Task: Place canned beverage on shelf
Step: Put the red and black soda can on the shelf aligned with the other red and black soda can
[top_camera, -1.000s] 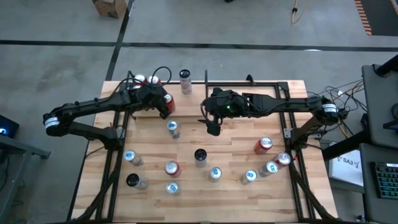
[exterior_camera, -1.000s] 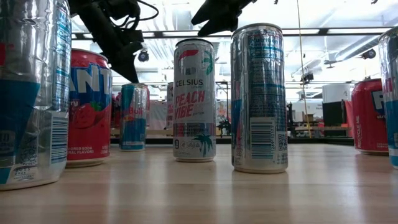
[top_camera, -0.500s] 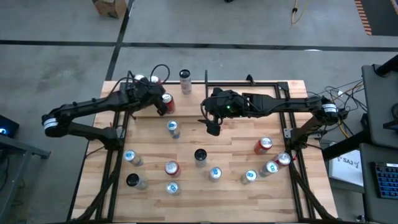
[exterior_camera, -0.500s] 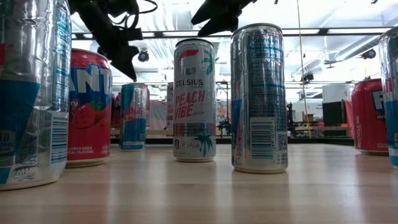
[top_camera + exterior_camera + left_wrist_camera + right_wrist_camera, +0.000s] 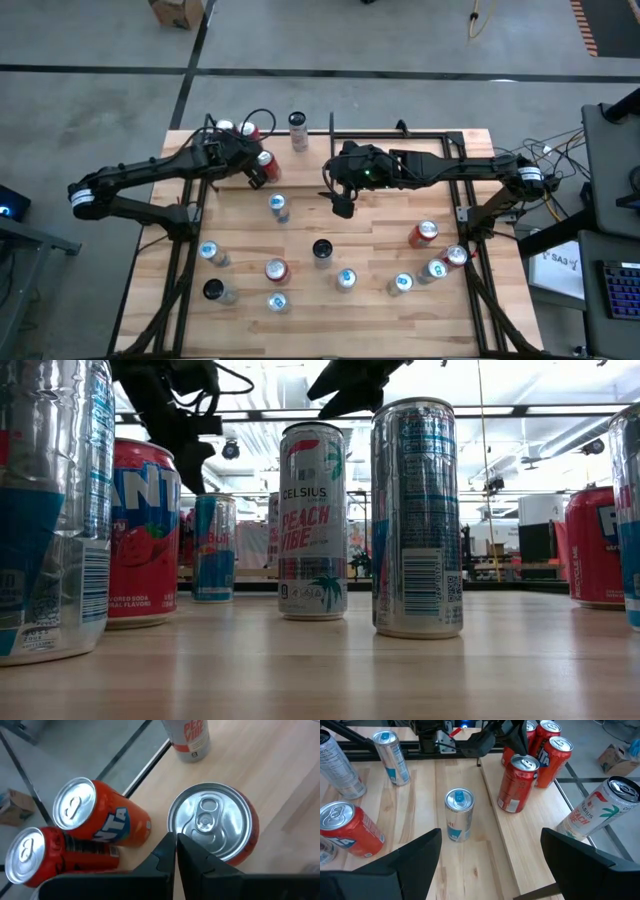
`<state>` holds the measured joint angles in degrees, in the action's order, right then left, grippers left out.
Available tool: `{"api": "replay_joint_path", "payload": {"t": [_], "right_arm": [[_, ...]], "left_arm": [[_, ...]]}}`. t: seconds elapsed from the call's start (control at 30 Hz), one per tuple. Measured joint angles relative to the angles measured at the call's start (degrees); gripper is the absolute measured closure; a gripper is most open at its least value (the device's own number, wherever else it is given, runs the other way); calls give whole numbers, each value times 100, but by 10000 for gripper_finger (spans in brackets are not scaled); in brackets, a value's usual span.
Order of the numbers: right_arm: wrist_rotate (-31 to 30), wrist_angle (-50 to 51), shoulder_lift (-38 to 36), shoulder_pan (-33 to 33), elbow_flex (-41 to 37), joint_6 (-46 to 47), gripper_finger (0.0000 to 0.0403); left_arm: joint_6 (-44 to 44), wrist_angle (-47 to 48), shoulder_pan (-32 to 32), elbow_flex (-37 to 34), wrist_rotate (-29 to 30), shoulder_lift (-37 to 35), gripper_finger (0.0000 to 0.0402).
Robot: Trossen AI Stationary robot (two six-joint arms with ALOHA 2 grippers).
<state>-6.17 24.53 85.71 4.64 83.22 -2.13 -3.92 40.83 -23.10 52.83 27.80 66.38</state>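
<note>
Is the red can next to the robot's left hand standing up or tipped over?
Standing up. The red soda can sits upright on the light wood plank floor; the left wrist view shows its unopened silver top.

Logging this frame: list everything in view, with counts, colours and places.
table: 1, light wood, black frame around it.
shelf: 1, black frame, wood floor, table's far left part.
white peach can: 1, on the shelf.
red and orange cans: 3, shelf's left corner.
red can: 1, on the shelf, under the left gripper.
loose red cans: 3, open table.
blue-top silver cans: 6, spread over the table.
dark-top cans: 2, open table.
left gripper: shut, over the red can.
right gripper: open, above the table's middle.
</note>
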Motion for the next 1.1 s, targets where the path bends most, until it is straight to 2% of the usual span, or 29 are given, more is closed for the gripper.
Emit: {"api": "replay_joint_path", "payload": {"t": [0.43,0.67,0.83,1.1], "right_arm": [[1,0,0,0,0,0,78],[2,0,2,0,-2,56,78],[1,4,42,0,-12,74,78],[2,-34,209,0,-13,62,78]], "left_arm": [[-585,109,5,-2,-89,-193,402],[-782,154,19,-2,-443,-206,402],[-817,150,79,1,-459,-312,402],[29,-74,117,307,-454,-274,402]]}}
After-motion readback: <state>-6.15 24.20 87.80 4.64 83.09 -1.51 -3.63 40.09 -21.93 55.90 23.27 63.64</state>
